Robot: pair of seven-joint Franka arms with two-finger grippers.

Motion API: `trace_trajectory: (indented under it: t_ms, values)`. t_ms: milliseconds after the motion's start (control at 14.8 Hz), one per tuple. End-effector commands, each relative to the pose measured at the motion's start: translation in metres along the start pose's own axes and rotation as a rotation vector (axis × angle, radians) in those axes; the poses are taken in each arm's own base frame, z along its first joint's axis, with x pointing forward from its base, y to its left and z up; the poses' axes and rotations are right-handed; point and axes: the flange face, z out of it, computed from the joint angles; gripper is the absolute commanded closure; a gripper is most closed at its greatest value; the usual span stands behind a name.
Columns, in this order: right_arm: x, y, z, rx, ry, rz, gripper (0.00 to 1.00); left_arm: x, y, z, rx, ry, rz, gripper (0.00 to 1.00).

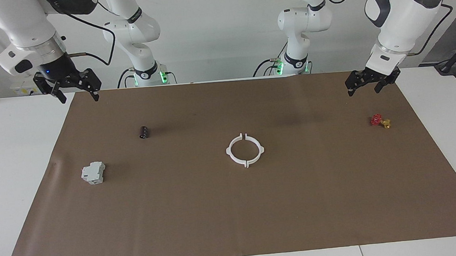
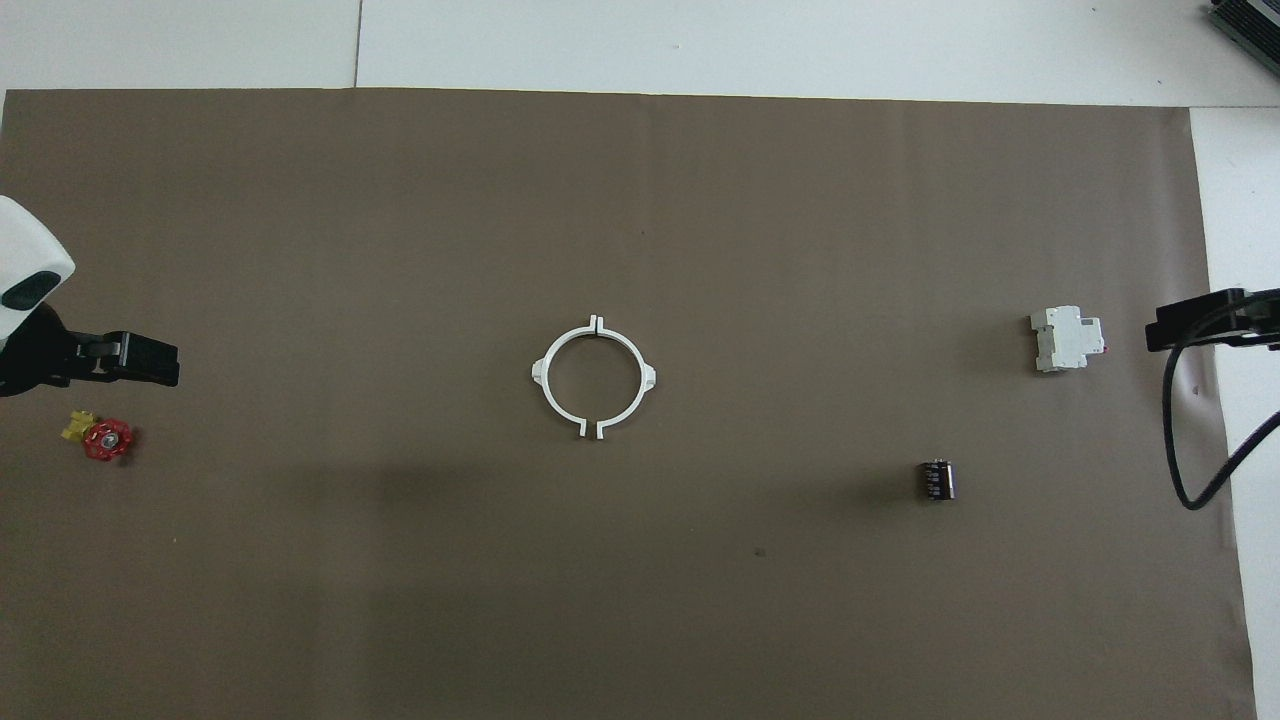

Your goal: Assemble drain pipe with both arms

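Grey block [image 1: 93, 173]; black cylinder [image 1: 143, 132]; red-yellow valve [image 1: 380, 121].

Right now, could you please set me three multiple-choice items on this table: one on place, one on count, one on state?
1. Where do the white half-rings lie?
A. mid-mat
B. beside the grey block
C. held aloft

2. How many half-rings are there?
A. one
B. two
C. four

3. How are the left gripper and right gripper?
A. both holding a half-ring
B. one holding the valve
C. both empty, jaws open

Answers: 1 A, they lie at the mat's middle. 2 B, two arcs face each other with gaps between their ends. 3 C, they hang at opposite ends of the mat.
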Motion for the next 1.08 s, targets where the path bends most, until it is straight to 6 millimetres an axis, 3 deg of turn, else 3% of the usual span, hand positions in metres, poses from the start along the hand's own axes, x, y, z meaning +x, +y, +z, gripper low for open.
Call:
trace_trajectory:
  t_ms: [0, 407, 1017]
  values:
    - [-0.003, 0.001, 0.000, -0.002, 0.005, -0.014, 0.00, -0.007, 0.005, -0.001, -0.017, 0.028, 0.024, 0.00]
    - [-0.003, 0.001, 0.000, -0.002, 0.005, -0.014, 0.00, -0.009, 0.005, 0.005, -0.018, 0.037, 0.026, 0.00]
    - [-0.003, 0.001, 0.000, -0.002, 0.005, -0.014, 0.00, -0.006, 0.007, -0.009, -0.039, 0.027, 0.020, 0.00]
